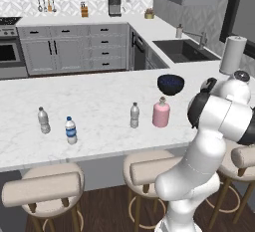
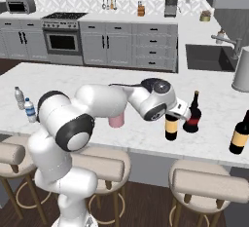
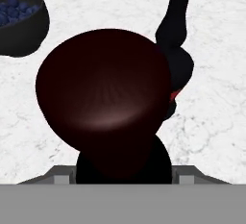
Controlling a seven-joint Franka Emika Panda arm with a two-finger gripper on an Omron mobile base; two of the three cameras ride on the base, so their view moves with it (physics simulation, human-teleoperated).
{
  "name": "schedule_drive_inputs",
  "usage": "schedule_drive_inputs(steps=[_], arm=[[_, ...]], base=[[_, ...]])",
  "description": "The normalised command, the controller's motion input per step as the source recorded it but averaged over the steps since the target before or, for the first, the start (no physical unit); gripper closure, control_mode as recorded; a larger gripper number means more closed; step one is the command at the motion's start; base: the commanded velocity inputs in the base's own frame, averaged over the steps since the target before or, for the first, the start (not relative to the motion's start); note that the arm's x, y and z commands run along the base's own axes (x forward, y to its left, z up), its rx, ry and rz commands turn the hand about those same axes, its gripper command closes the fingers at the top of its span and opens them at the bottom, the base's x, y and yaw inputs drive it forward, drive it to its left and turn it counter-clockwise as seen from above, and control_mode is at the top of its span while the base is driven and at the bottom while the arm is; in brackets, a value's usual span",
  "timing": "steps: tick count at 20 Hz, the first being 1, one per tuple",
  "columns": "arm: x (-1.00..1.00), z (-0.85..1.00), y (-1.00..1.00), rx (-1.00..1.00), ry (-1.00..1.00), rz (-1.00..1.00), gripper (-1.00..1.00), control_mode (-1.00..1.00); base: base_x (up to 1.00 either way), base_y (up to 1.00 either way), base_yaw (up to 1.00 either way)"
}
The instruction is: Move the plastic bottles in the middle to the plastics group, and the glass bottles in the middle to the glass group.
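My gripper (image 2: 174, 111) is around the upper body of the tall dark wine bottle (image 2: 170, 126) with a yellowish label, held upright at the counter's right part. Its dark shoulder (image 3: 103, 88) bulges between my fingers in the hand view. Close to its right stands the black glass bottle (image 2: 193, 115) with a thin neck (image 3: 180, 59). The pink bottle (image 1: 161, 113) and the clear water bottle (image 1: 134, 115) stand mid-counter. At the left stand a clear greyish bottle (image 1: 44, 120) and a blue-labelled one (image 1: 70, 130).
Another dark bottle with a yellowish label (image 2: 239, 134) stands at the far right. A dark bowl (image 1: 171, 84) sits behind the pink bottle. A paper towel roll (image 1: 233, 55) and a sink (image 2: 209, 58) lie beyond. Stools (image 2: 206, 182) line the counter's near edge.
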Motion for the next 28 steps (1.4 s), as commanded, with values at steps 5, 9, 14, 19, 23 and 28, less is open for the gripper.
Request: schedule_drive_inputs(steps=[5, 9, 14, 19, 23, 28], arm=[[0.12, 0.00, -0.20, 0.00, -0.08, 0.00, 1.00, -1.00], [0.05, 0.00, -0.04, 0.00, -0.01, -0.02, 1.00, -1.00], [0.01, 0.04, -0.25, 0.00, 0.00, -0.05, 1.00, -1.00], [0.05, 0.05, -0.45, 0.00, 0.00, -0.03, 1.00, -1.00], [0.03, 0.00, -0.53, 0.03, 0.00, 0.00, 1.00, -1.00], [0.00, -0.19, -0.19, 0.03, 0.00, 0.00, 1.00, -1.00]], base=[[0.00, 0.00, 0.00], [0.00, 0.00, 0.00], [0.00, 0.00, 0.00], [0.00, 0.00, 0.00], [0.00, 0.00, 0.00], [0.00, 0.00, 0.00]])
